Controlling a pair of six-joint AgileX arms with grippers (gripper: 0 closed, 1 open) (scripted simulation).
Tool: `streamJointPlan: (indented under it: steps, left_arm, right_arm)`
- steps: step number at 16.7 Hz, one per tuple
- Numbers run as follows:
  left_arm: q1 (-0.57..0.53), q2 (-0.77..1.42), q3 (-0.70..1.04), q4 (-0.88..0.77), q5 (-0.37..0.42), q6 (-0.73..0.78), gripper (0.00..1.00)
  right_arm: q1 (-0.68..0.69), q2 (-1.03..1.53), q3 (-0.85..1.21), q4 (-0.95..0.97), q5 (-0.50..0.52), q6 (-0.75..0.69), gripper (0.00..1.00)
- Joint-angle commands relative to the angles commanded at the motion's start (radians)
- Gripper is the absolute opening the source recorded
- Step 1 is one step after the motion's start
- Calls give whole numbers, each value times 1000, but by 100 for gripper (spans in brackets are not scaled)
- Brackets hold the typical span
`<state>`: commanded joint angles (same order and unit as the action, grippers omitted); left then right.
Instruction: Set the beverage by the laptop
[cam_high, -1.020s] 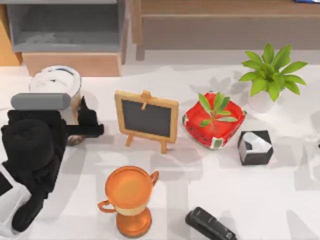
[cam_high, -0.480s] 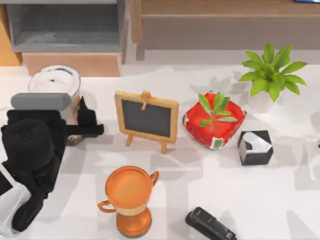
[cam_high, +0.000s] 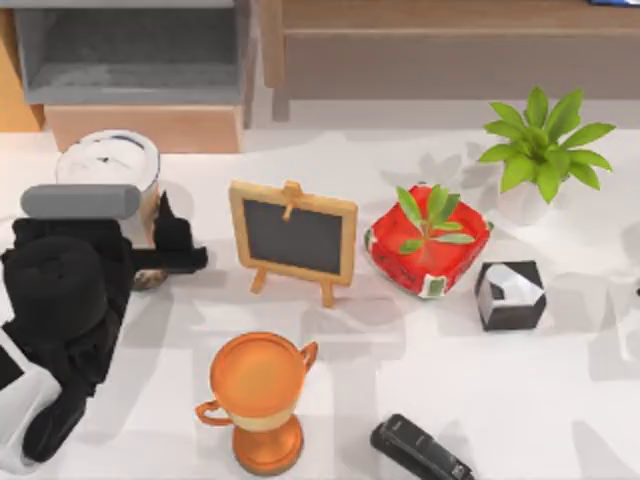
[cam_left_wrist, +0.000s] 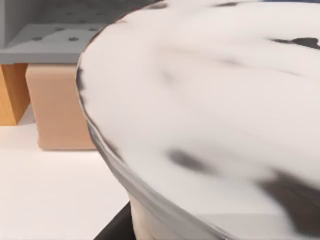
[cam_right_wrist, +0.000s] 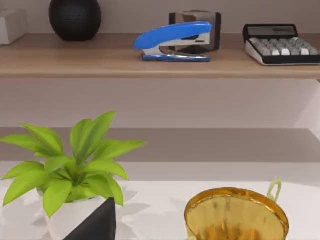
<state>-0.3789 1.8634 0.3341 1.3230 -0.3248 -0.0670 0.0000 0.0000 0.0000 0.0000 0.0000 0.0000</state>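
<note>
the tall takeaway cup with a white domed lid (cam_high: 108, 165) stands left of the small wooden-framed chalkboard easel (cam_high: 293, 237), at the table's left. the left gripper (cam_high: 160, 240) sits against its side, one black finger just right of the cup; i cannot tell whether it has closed on it. the cup is probably light and thin-walled, top-heavy if full, so grip mid-body, gently. one beverage cup, one orange trophy cup (cam_high: 258, 395), two green plants.
</note>
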Motion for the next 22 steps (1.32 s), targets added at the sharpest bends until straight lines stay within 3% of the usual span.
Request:
streamJointPlan:
  steps: [11, 16, 22]
  left_arm:
    - [25, -95, 26, -42, 21, 7, 0]
    - [133, -211, 21, -85, 120, 30, 0]
    - [314, -362, -40, -198, 294, 67, 0]
  right_arm:
    - [0, 0, 0, 0, 0, 0, 100]
    - [0, 0, 0, 0, 0, 0, 100]
    - [0, 0, 0, 0, 0, 0, 100]
